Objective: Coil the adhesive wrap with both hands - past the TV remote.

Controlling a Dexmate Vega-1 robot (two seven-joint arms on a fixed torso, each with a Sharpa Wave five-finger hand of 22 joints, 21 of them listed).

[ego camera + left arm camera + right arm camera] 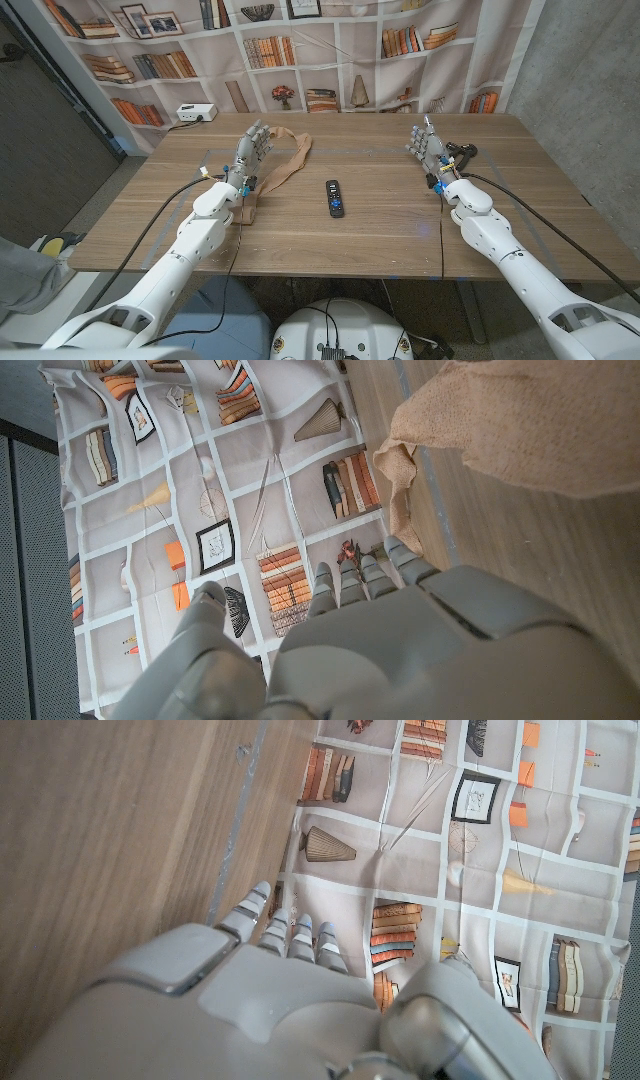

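Left hand (252, 146) beside lengthwise wrap (283, 166)

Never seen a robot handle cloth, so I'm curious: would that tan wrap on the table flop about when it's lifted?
Probably floppy: the tan wrap lies in loose folds beside the left hand, and its edge looks crumpled. It seems thin and woven, so likely light. It should sag and drape, not roll.

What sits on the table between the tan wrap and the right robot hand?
In the head view, only the TV remote lies between the wrap and the right robot hand; otherwise bare wood.
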